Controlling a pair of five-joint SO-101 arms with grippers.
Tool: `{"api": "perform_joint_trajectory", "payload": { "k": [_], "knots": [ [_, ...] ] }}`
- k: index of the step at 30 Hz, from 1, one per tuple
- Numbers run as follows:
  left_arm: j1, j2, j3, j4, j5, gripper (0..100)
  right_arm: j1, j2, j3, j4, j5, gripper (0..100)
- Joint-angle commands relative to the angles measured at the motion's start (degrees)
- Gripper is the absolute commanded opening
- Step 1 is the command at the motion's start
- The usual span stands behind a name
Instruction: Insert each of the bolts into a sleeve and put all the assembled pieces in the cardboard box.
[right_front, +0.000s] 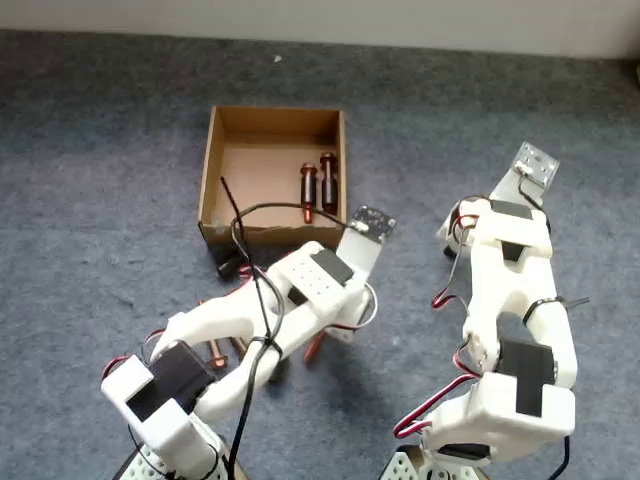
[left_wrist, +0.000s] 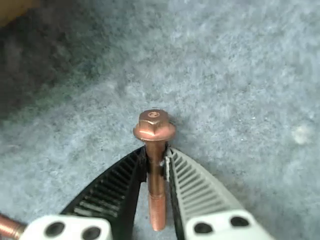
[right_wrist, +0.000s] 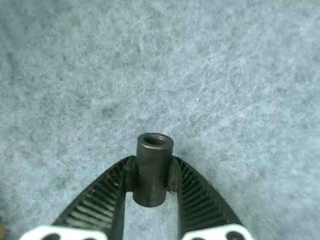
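- Lying on the carpet just in front of the cardboard box, by its left corner, were loose bolts and a dark piece, probably a sleeve, all unjoined.
- Inside the box, near its right wall, two assembled pieces lay side by side, so that share looked done.
- The left gripper, in front of the box, was clamped on a copper bolt.
- The right gripper, well right of the box, pinched a held sleeve; insertion and boxing remained.

two assembled pieces in cardboard box, bolts seemingly before it
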Motion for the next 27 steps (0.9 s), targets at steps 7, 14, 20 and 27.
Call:
{"api": "perform_joint_trajectory", "payload": {
  "k": [7, 14, 20, 27],
  "knots": [
    [-9.45, -25.98, 1.45, 3.34, -4.92, 0, -5.76, -22.46, 8.31, 1.89, 0.97, 0.5],
    [-22.20, -47.87, 11.65, -3.08, -4.57, 0, -18.33, -34.51, 20.88, -4.09, 10.11, 0.5],
    [-28.18, -63.52, 23.87, -13.27, -4.40, 0, -27.30, -41.89, 30.29, -10.24, 13.45, 0.5],
    [-30.81, -77.41, 34.24, -21.71, -4.40, 0, -35.74, -50.51, 43.91, -25.27, 14.07, 0.5]
  ]
}}
